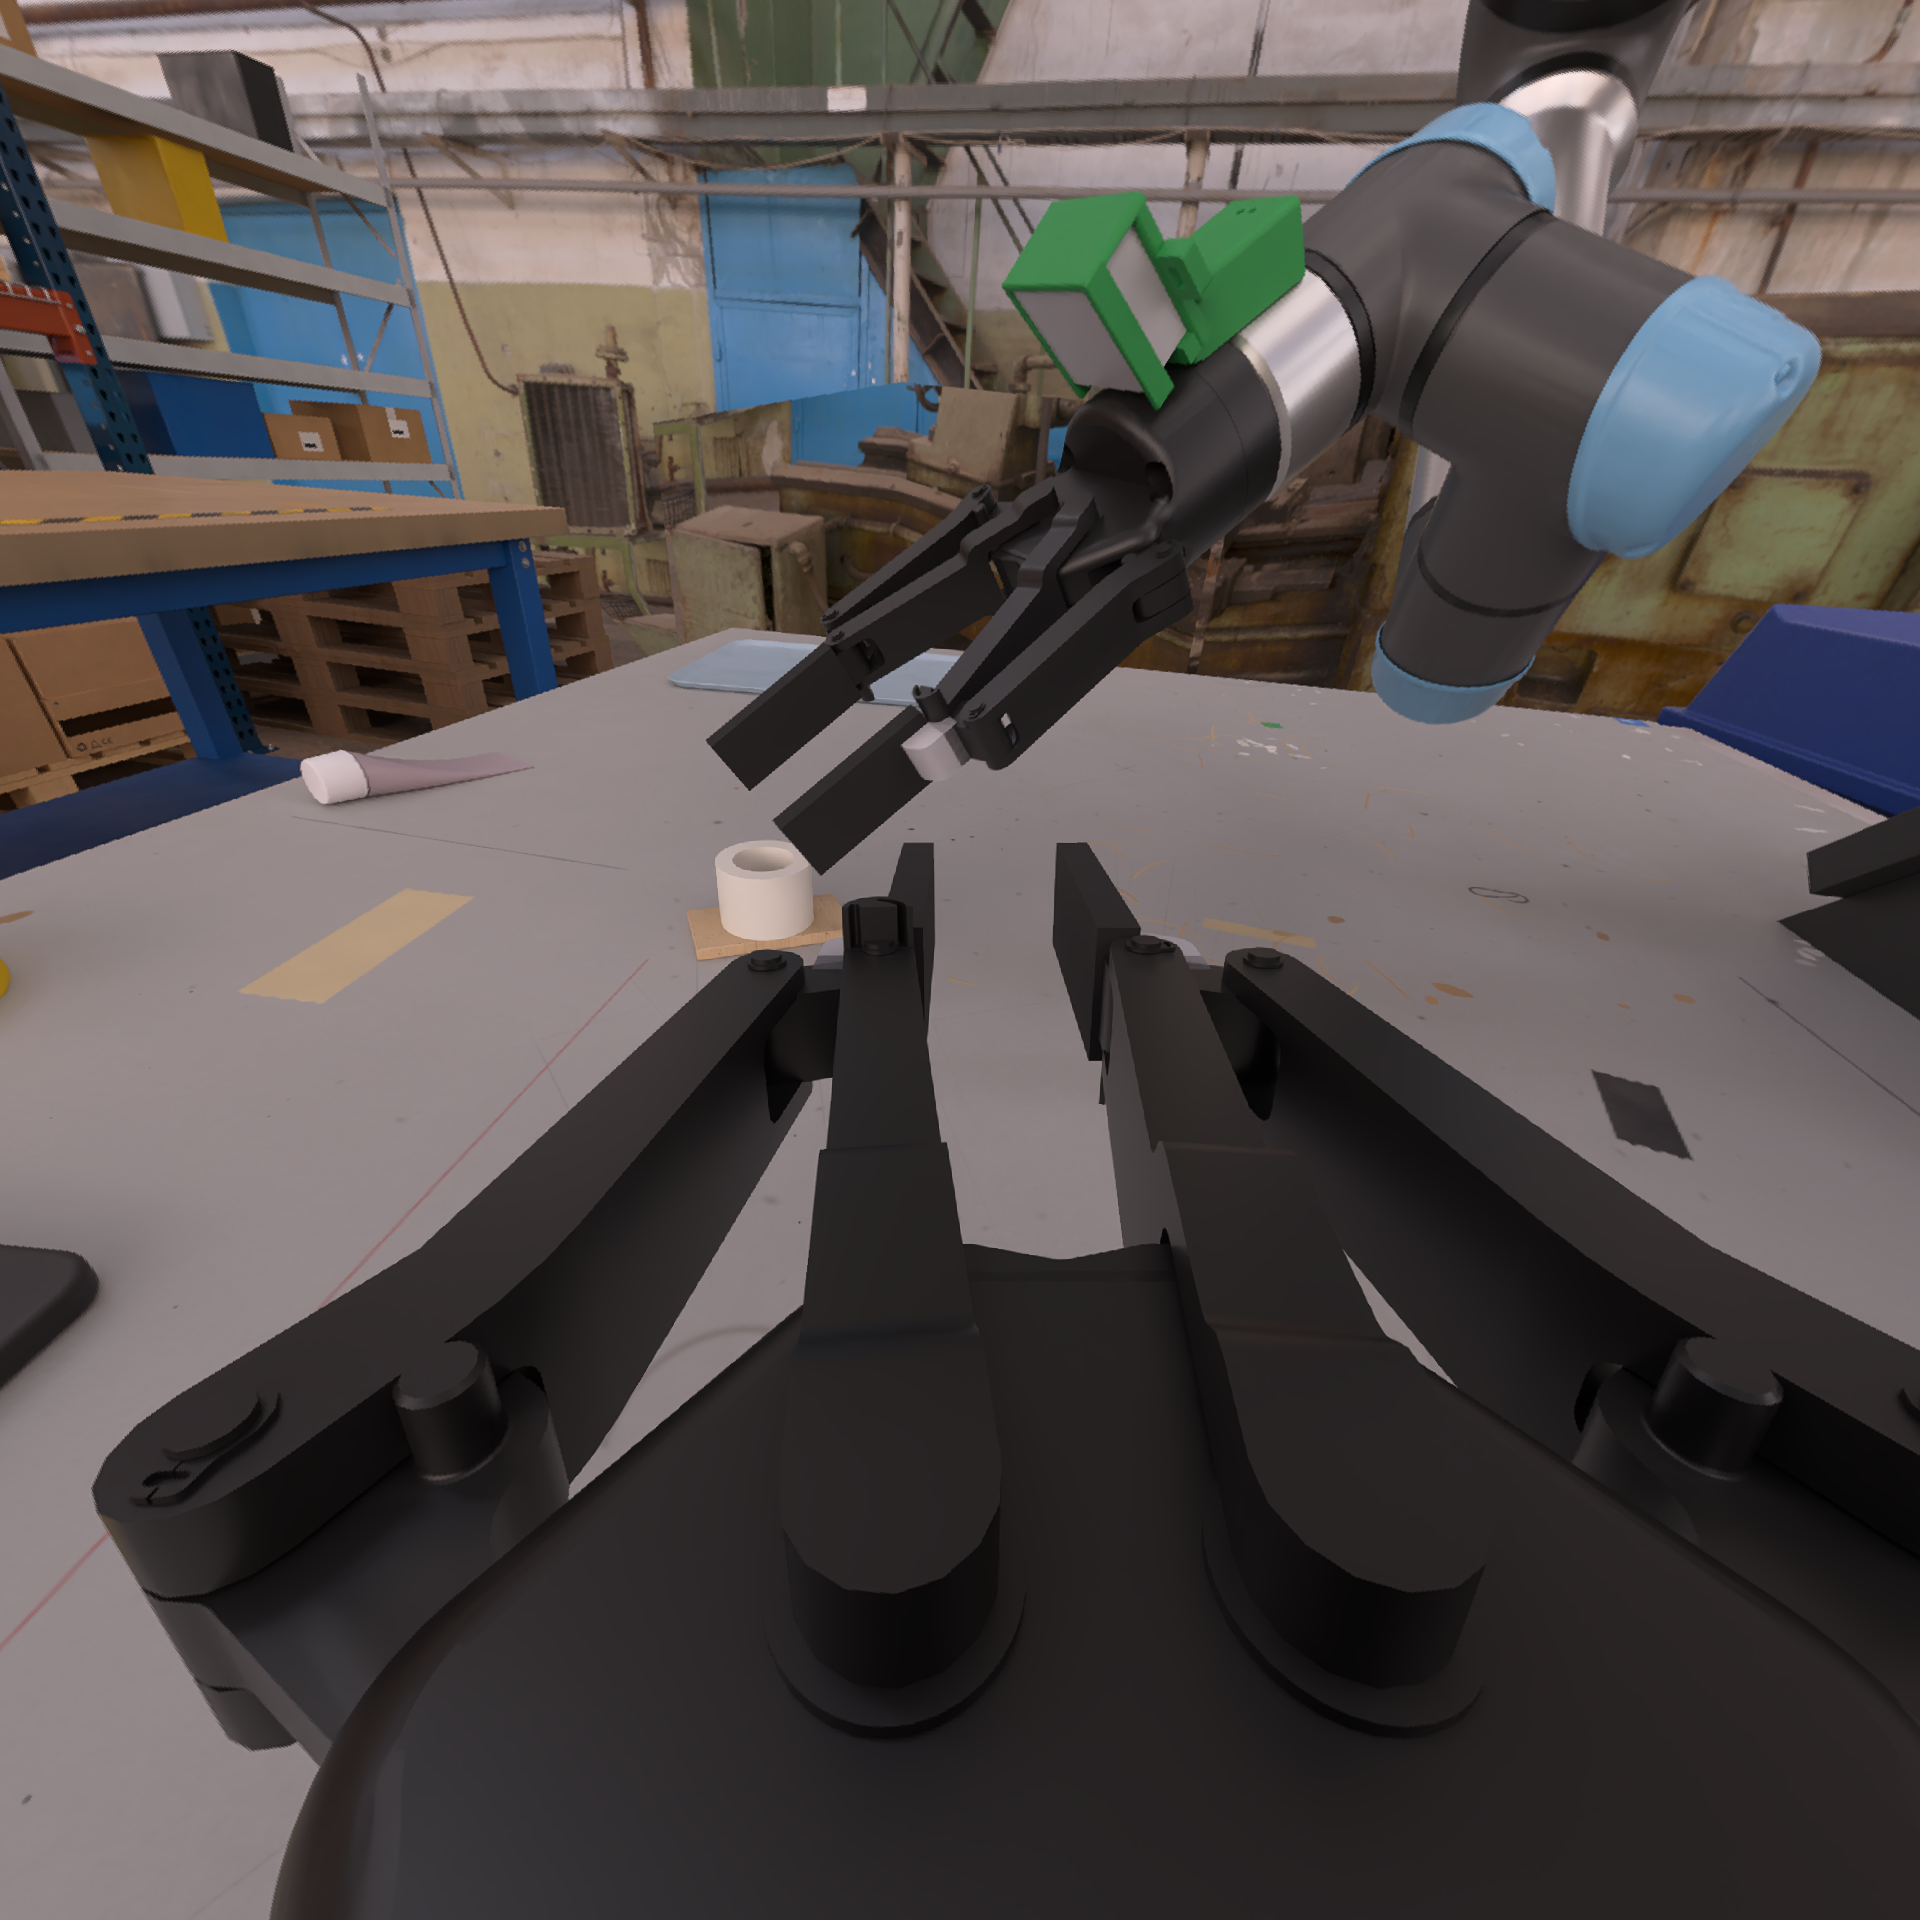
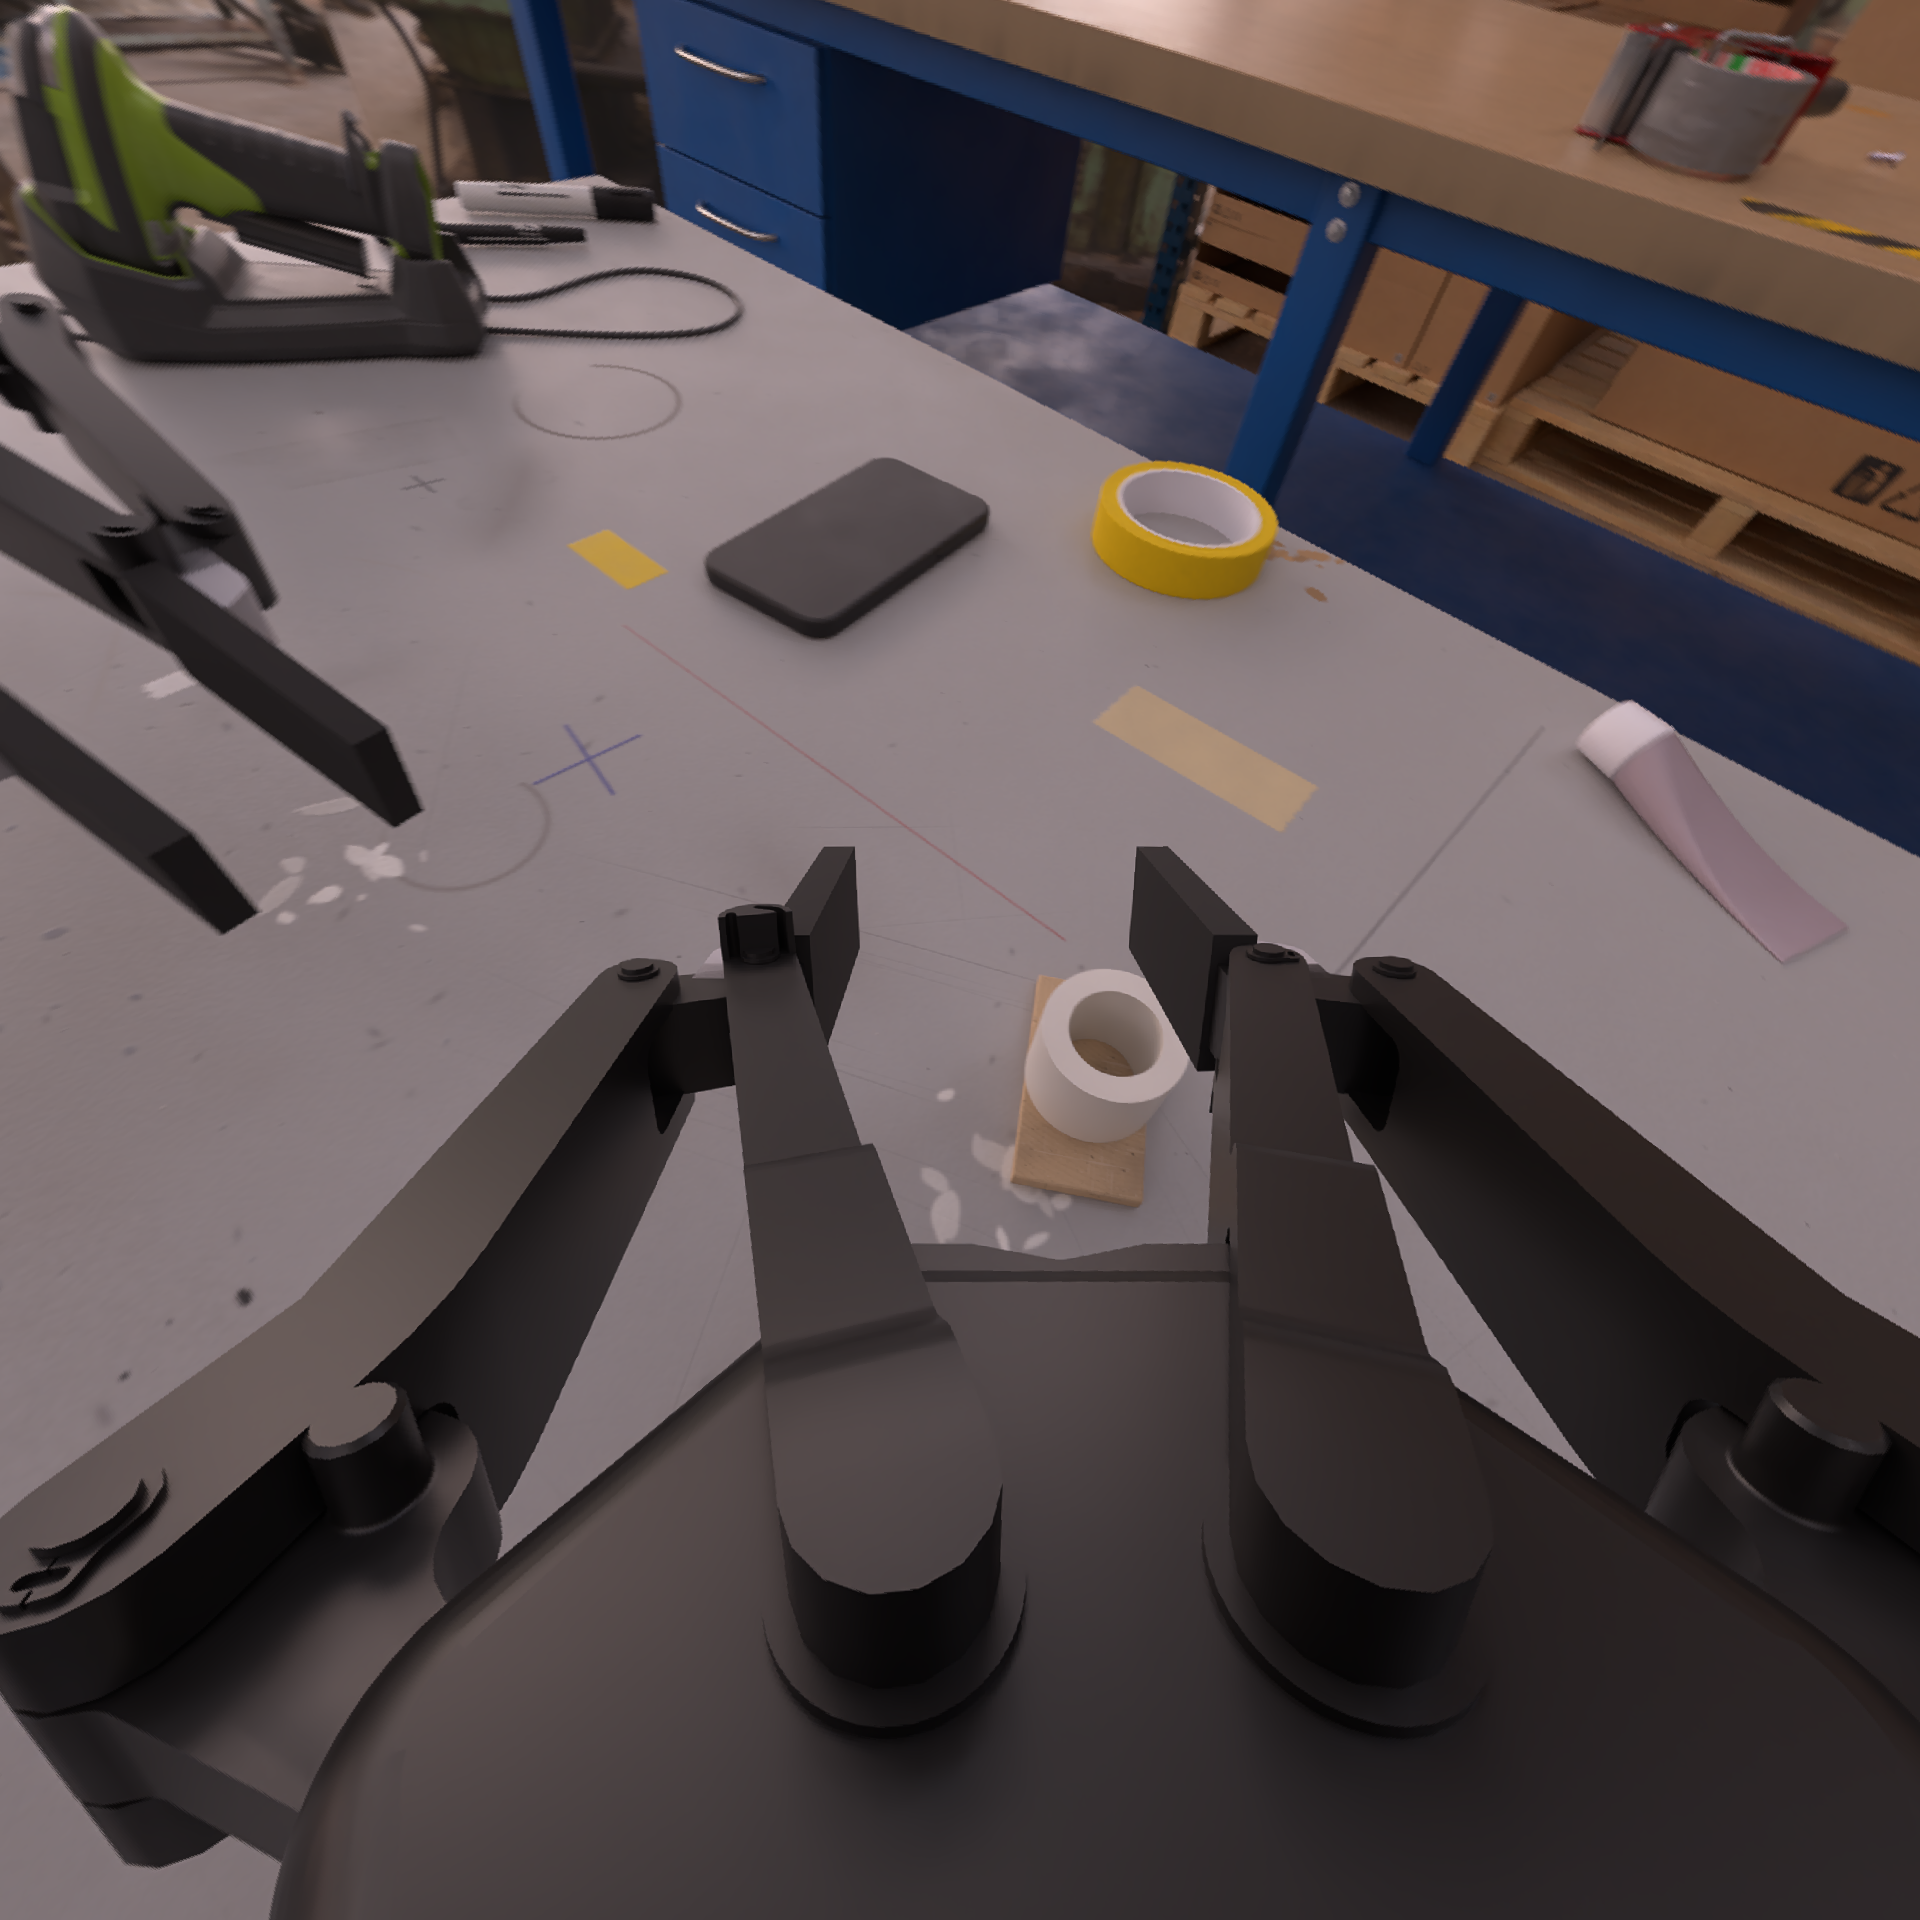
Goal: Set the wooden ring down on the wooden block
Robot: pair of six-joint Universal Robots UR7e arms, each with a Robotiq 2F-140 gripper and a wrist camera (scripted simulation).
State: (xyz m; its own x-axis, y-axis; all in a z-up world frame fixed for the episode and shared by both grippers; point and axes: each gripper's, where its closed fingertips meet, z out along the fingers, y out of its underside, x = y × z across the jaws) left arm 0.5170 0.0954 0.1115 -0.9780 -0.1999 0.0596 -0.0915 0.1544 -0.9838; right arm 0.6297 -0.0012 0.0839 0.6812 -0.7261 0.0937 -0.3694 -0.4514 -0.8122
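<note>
A: Now, operator, log the ring first. You have the wooden ring [image 2: 1103, 1055], pale and cream-coloured, standing upright with its hole facing up on the wooden block [image 2: 1081, 1153], a thin flat tan slab on the grey table [image 2: 935, 727].

B: Confirmed. From the left wrist view you see the same ring [image 1: 764, 890] on the block [image 1: 717, 935], at about 11 o'clock from the left gripper [image 1: 992, 883]. Grippers?

A: Right gripper [image 2: 992, 904]: fingers spread apart, nothing between them. The ring sits below the gap, close to the 3 o'clock finger; you cannot tell if that finger touches it.

B: In the left wrist view the right gripper [image 1: 790, 800] hangs above the ring at 1 o'clock, fingers parted and empty. Left gripper: also released, fingers apart, holding nothing.

A: Surroundings, right wrist view: yellow tape roll [image 2: 1184, 530] at 12 o'clock, dark flat pad [image 2: 847, 545] at 11 o'clock, squeezed tube [image 2: 1704, 831] at 2 o'clock, green-and-grey scanner [image 2: 229, 249] in its cradle at 10 o'clock.
</note>
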